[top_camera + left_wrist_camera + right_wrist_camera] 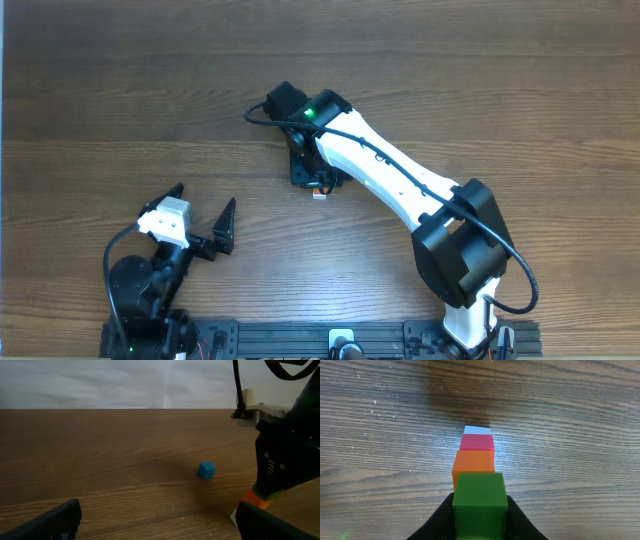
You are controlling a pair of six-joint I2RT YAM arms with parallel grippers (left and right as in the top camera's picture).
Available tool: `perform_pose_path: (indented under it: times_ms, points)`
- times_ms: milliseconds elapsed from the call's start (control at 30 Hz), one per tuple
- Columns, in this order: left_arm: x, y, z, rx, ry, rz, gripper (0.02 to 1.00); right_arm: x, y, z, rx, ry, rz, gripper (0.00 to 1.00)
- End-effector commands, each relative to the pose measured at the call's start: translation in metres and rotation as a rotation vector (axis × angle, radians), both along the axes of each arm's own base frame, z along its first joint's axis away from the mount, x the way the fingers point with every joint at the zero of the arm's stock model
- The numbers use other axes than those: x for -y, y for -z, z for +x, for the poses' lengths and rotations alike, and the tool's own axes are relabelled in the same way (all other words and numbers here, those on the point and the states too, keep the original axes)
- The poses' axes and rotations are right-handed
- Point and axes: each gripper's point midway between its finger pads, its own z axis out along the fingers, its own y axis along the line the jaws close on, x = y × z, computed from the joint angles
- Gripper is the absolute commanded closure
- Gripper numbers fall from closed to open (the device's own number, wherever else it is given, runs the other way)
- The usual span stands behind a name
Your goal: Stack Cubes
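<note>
Two arms on a brown wood-grain table (120,80).

Top view: black right gripper (312,176) near centre, white arm trailing toward 5 o'clock; sliver of white cube (320,194) at its 6 o'clock; left gripper (203,208) at 8 o'clock from it, fingers spread wide, nothing held.

Left wrist view: small matte blue cube (206,470) alone on bare wood, apart from orange cube (260,499), which sits beneath the right arm's dark gripper body.

Right wrist view: sharp-edged green cube (480,494) pinched between both black fingers, directly over orange cube, pink cube (478,441) and white cube in one column.
</note>
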Motion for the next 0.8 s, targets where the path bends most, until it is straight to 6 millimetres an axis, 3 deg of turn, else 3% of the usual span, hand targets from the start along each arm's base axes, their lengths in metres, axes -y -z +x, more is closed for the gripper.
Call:
perform_pose_path:
  times_ms: [33, 800]
  points:
    - [0.000, 0.002, 0.000, -0.004, -0.004, -0.009, 0.018, -0.002, -0.004, -0.003, 0.005, 0.003, 0.012, 0.989]
    - [0.000, 0.002, 0.000, -0.004, -0.004, -0.009, 0.018, 0.000, -0.016, -0.005, 0.019, 0.003, 0.023, 0.991]
